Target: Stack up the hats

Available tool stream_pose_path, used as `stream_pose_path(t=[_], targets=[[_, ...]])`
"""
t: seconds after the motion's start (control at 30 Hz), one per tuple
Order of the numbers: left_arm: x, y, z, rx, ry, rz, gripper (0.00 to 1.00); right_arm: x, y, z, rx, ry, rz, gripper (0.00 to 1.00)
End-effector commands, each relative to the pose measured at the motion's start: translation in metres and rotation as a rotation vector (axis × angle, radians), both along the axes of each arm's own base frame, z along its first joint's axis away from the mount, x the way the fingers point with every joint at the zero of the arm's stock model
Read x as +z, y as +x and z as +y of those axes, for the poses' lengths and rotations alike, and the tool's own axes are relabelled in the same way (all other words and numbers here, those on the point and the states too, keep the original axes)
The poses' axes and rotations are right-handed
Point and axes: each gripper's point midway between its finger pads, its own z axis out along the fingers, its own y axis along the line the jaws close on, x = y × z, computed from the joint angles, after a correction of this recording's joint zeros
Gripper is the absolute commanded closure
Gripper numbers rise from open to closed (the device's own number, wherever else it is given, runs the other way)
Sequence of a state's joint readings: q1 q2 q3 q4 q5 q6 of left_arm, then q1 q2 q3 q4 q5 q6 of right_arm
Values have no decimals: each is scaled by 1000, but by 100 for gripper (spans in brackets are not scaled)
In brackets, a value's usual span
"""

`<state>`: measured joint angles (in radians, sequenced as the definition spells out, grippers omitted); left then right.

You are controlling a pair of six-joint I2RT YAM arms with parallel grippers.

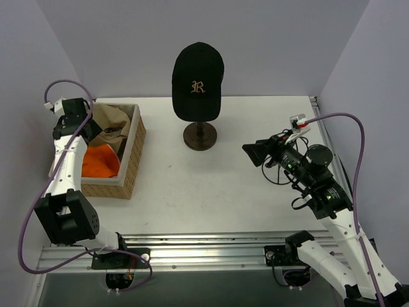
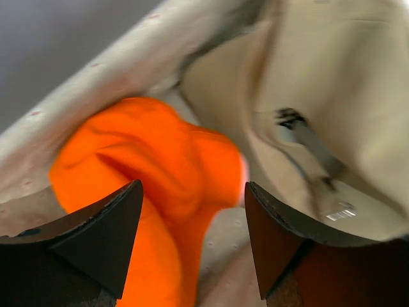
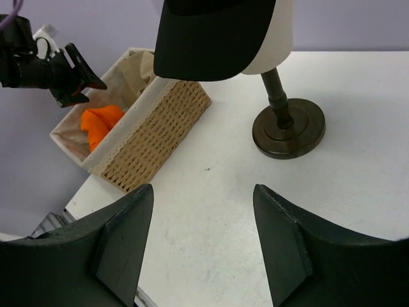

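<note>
The black cap with a gold "R" (image 1: 197, 81) sits on the cream head form on its dark stand (image 1: 200, 135) at the back middle; it also shows in the right wrist view (image 3: 214, 35). The tan cap (image 1: 114, 125) and the bright orange hat (image 1: 101, 161) lie in the wicker basket (image 1: 133, 160) at the left. In the left wrist view the orange hat (image 2: 160, 179) and tan cap (image 2: 332, 109) are close below. My left gripper (image 2: 193, 240) is open over the basket, above the orange hat. My right gripper (image 3: 203, 246) is open and empty over the table, right of the stand. The pink hat is hidden.
The basket has a cloth liner (image 2: 96, 77) and stands near the table's left edge (image 3: 77, 195). The stand's round base (image 3: 289, 128) rests on the white table (image 1: 217, 185). A metal rail (image 1: 211, 246) runs along the front edge. Purple walls close in three sides.
</note>
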<state>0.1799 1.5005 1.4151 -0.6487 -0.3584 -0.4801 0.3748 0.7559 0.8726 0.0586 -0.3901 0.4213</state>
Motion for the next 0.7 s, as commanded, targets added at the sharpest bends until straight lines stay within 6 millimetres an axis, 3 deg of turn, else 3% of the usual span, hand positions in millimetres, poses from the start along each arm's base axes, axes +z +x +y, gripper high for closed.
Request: stream_pose_path(t=[0.0, 0.27, 0.57, 0.67], targets=[[-9, -23, 34, 165, 37, 47, 27, 15, -9, 4, 36, 25, -73, 41], [-22, -42, 35, 203, 22, 61, 27, 22, -20, 4, 57, 32, -102, 40], [-50, -55, 33, 229, 5, 140, 27, 17, -13, 3, 36, 22, -89, 40], [-56, -53, 30, 212, -8, 151, 37, 17, -11, 2, 25, 19, -88, 40]])
